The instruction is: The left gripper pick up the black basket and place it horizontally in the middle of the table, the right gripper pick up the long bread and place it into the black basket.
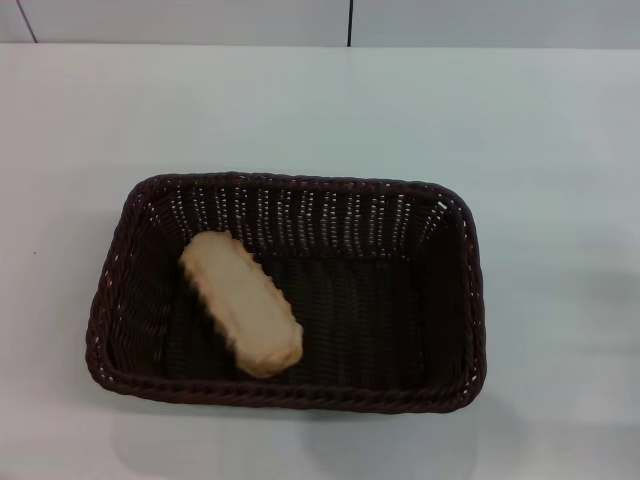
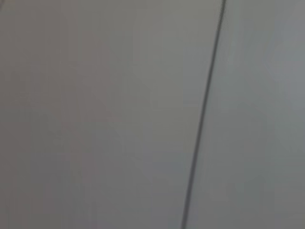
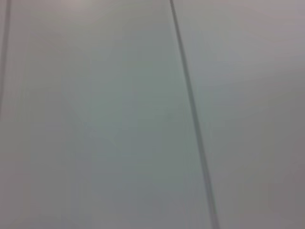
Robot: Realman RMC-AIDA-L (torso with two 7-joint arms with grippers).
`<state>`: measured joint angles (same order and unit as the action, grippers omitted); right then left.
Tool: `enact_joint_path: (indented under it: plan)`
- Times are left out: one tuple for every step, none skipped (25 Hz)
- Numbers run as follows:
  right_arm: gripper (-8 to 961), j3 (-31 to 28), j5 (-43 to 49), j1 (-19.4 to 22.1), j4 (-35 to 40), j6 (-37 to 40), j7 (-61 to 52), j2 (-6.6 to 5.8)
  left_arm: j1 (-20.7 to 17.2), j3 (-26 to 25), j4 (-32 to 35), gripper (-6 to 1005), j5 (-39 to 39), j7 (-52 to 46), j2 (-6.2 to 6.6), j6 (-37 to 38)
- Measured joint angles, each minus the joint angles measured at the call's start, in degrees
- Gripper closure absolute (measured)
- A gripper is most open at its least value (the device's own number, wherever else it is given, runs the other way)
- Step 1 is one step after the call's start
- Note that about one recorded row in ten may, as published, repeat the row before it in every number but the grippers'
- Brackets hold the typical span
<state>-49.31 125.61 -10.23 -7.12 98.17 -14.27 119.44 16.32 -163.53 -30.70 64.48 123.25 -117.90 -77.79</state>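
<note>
The black basket (image 1: 440,300) stands lengthwise across the middle of the white table (image 1: 540,140) in the head view. The long bread (image 1: 241,302) lies inside it on the left part of its floor, pale beige side up, at a slant. Neither gripper shows in any view. Both wrist views show only a plain grey surface with a thin dark seam (image 2: 202,114) (image 3: 190,105).
A grey wall with a dark vertical seam (image 1: 350,22) runs along the table's far edge. White tabletop surrounds the basket on all sides.
</note>
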Motion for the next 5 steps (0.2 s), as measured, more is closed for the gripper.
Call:
enact_joint_path:
  plan:
    - [255, -0.03, -0.93, 0.13, -0.12, -0.42, 1.78, 0.06, 0.11, -0.73, 1.79, 396, -0.2, 2.5, -0.03, 0.02]
    - [255, -0.06, -1.83, 0.19, -0.3, -0.86, 3.53, 0.11, 0.16, -1.14, 3.13, 396, -0.54, 4.79, -0.04, 0.03]
    - [255, -0.09, -2.78, 0.24, -0.57, -1.55, 5.19, 0.18, 0.16, -1.45, 4.93, 396, -1.0, 7.82, -0.08, 0.03]
    - [255, -0.13, -3.87, 0.25, -1.19, -3.04, 7.43, 0.28, 0.15, -1.48, 6.23, 396, -1.43, 10.05, -0.1, 0.02]
    - [255, -0.13, -3.87, 0.25, -1.19, -3.04, 7.43, 0.28, 0.12, -1.47, 7.44, 396, -1.81, 12.05, -0.13, 0.02]
